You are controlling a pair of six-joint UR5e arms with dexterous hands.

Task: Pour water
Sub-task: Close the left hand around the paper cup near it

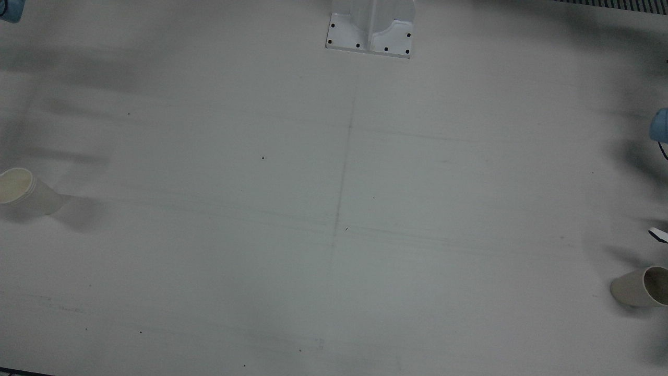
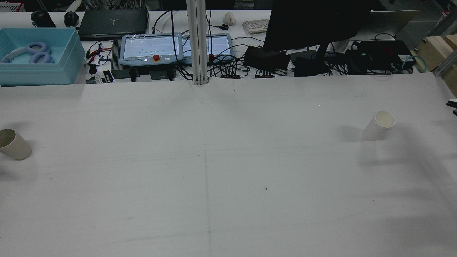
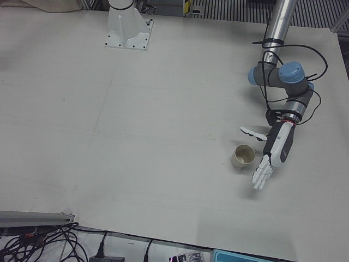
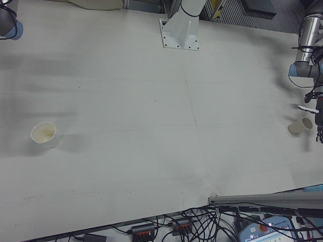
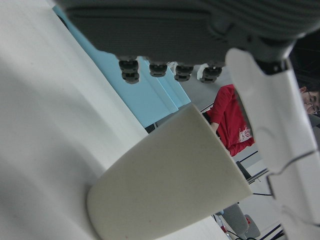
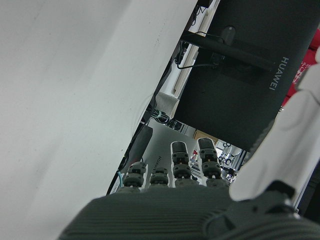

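Two pale paper cups stand upright on the white table. One cup (image 3: 242, 157) is on my left side, also seen in the rear view (image 2: 13, 144) and the front view (image 1: 641, 286). My left hand (image 3: 275, 150) hangs just beside it, fingers stretched towards the far table edge and thumb out to the side, holding nothing. In the left hand view the cup (image 5: 170, 185) stands close before the palm (image 5: 175, 25), apart from it. The other cup (image 2: 379, 125) stands on my right side, also in the right-front view (image 4: 44, 135). My right hand (image 6: 175, 215) is open, with no cup in its view; only its dark fingertips (image 2: 452, 104) show in the rear view.
A white pedestal base (image 1: 369, 31) is bolted at the robot's edge of the table. Beyond the far edge are a blue bin (image 2: 37, 57), teach pendants (image 2: 151, 48), a monitor (image 2: 314, 21) and cables. The table edge is close to my left hand (image 4: 319, 123).
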